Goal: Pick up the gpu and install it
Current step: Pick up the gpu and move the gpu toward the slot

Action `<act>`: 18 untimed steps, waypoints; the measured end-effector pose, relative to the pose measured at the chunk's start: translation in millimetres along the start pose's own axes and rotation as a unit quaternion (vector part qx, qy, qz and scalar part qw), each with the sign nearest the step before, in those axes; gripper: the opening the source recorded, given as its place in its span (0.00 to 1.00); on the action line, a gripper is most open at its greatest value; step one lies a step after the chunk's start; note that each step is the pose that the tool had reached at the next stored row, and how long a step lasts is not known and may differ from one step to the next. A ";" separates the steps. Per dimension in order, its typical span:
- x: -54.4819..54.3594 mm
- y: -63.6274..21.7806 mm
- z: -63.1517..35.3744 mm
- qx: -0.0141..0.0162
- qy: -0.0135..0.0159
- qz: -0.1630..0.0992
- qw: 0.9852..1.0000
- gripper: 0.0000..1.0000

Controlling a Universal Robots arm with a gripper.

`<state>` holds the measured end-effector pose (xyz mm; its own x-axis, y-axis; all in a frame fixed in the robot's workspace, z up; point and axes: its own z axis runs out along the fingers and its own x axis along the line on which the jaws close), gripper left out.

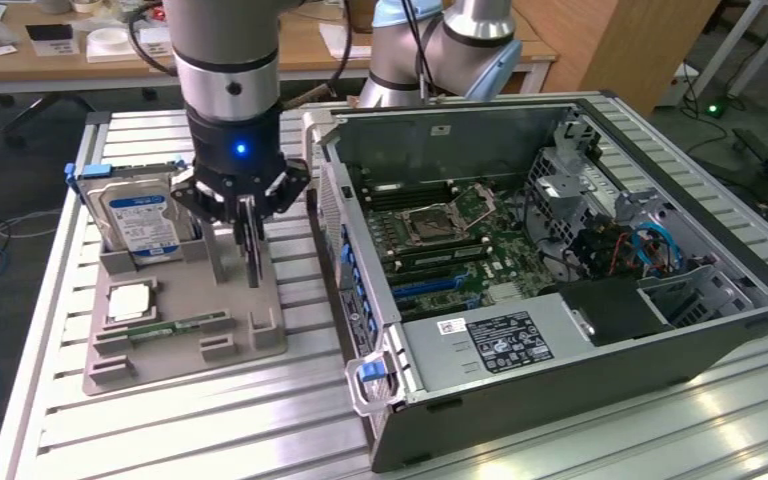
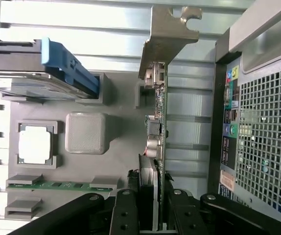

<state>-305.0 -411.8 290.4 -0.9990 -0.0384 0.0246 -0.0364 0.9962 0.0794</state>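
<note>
Exterior view: gripper (image 1: 248,245) hangs over the grey tray (image 1: 157,365), claw clamped on the gpu (image 1: 256,272). The card stands on edge between the hard drive (image 1: 141,220) and the open computer case (image 1: 558,330). Wrist view: fingers (image 2: 126,215) flank the card's two faces, and its silver bracket (image 2: 170,34) is at the far end.

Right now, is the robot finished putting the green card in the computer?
Not yet. Done: the black gripper is at the grey parts tray. In hand: its jaws are shut on the thin green circuit-board card with the silver metal bracket, which stands upright; I cannot tell whether it has left the tray. Left: the card is not yet inside the open dark metal computer case.
</note>
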 end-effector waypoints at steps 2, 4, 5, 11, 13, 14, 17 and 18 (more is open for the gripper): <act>0.2 0.6 -7.3 -0.001 0.000 0.000 1.000 0.28; 0.3 1.1 -14.0 -0.001 0.000 0.000 1.000 0.28; 0.4 1.4 -17.2 -0.002 0.000 0.000 1.000 0.28; 0.9 2.9 -36.0 -0.003 0.000 0.000 1.000 0.28; 1.0 3.3 -41.7 -0.003 0.000 0.000 1.000 0.28; 1.1 3.6 -44.8 -0.003 0.000 0.000 1.000 0.28; 1.3 4.2 -53.3 -0.003 0.000 0.000 1.000 0.28; 1.4 4.5 -56.1 -0.003 0.000 0.000 1.000 0.28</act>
<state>-305.0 -411.8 346.7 -0.9990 -0.0386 0.0245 -0.0364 0.9957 0.0851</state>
